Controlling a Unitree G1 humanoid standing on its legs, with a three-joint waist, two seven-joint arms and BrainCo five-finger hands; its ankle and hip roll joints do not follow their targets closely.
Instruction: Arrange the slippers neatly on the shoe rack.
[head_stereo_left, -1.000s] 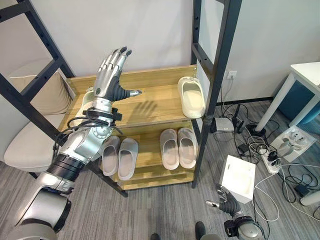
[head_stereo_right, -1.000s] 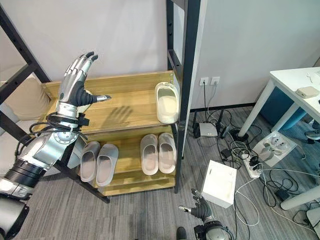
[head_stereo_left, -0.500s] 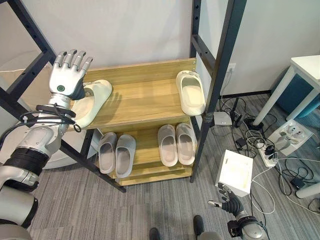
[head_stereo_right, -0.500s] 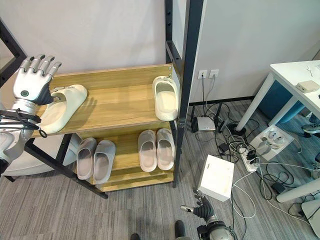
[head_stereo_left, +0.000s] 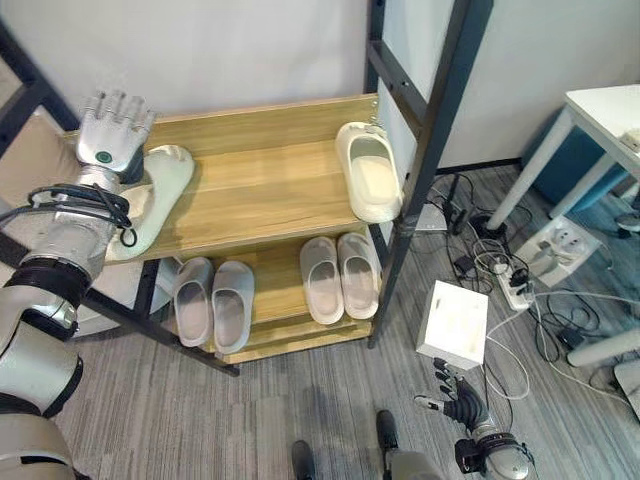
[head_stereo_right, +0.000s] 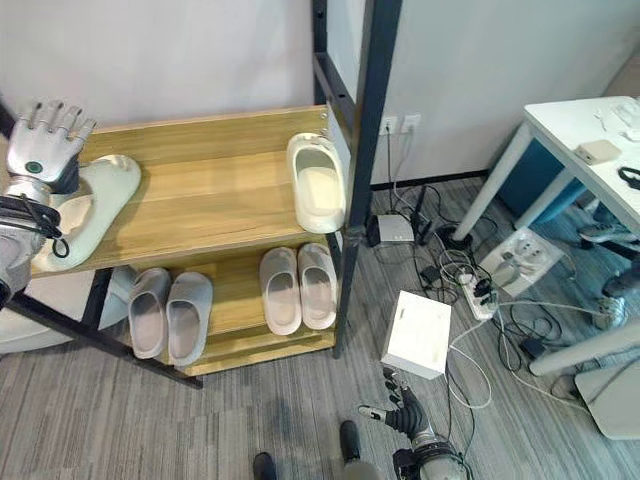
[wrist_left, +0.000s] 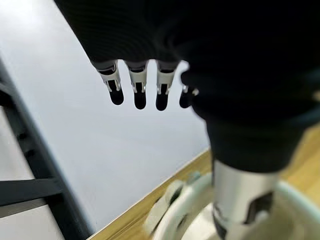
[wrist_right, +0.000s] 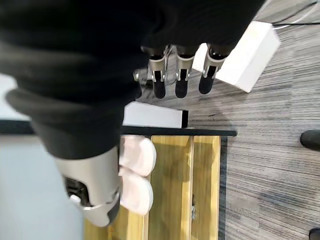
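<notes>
My left hand (head_stereo_left: 108, 148) fingers spread straight above cream foam slipper (head_stereo_left: 150, 197) on top wooden shoe rack shelf (head_stereo_left: 270, 190); my right hand (head_stereo_left: 458, 397) low, fingers relaxed

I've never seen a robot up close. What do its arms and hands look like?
The arms are silver-grey metal with black ribbed bands and looping black cables. The left hand has silver fingers, dark tips and a small green dot on its back; the right hand looks darker.

- Six slippers: two cream ones on the top shelf (head_stereo_left: 270, 190), left (head_stereo_left: 150, 200) and right (head_stereo_left: 368, 183); four grey in two pairs, (head_stereo_left: 212, 303) and (head_stereo_left: 340, 277), below.
- One shoe rack (head_stereo_left: 290, 335).
- One white box (head_stereo_left: 455, 325).
- Two hands: left (head_stereo_left: 113, 135), right (head_stereo_left: 458, 401).
</notes>
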